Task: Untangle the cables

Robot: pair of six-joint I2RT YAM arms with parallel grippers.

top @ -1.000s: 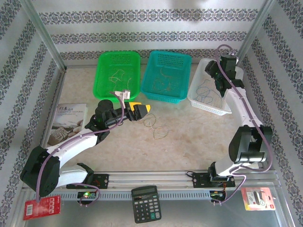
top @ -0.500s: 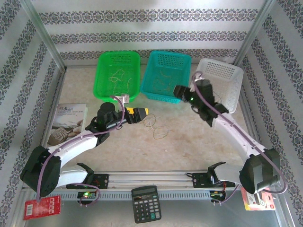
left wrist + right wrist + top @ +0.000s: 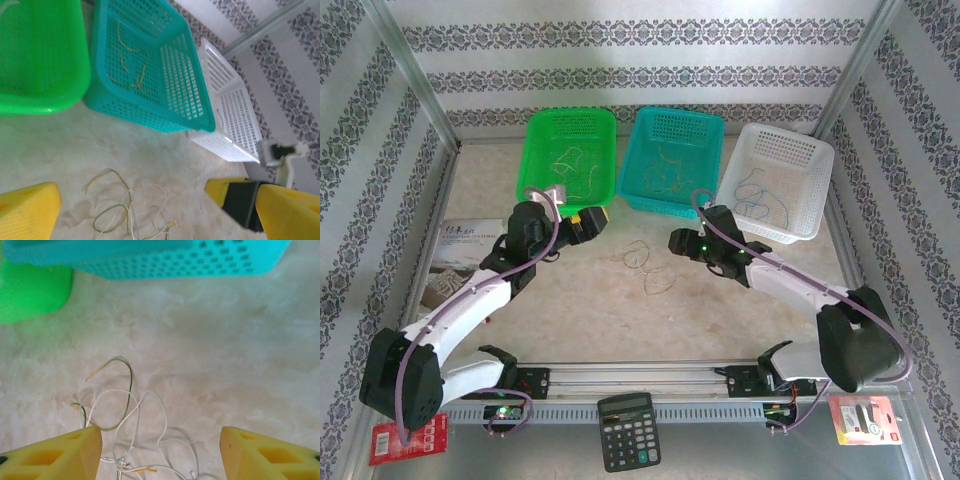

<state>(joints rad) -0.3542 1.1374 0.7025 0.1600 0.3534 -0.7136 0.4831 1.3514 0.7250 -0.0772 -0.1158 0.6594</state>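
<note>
A loose tangle of thin cables, whitish and yellow-green, lies on the table between my two grippers. My left gripper hangs open to the tangle's left, nothing in it. In the left wrist view the cables lie on the table between the yellow fingers. My right gripper is open just right of the tangle, and its wrist view shows the cables under and between its fingers. More wires lie in the green basket, the teal basket and the white basket.
The three baskets stand in a row at the back. A book lies at the left edge under the left arm. A calculator and two red packs sit at the near edge. Metal frame posts stand at the corners.
My right arm swung down from the white basket to the table's middle, still moving beside the tangle. My left gripper drew back to the left, away from the cables.
</note>
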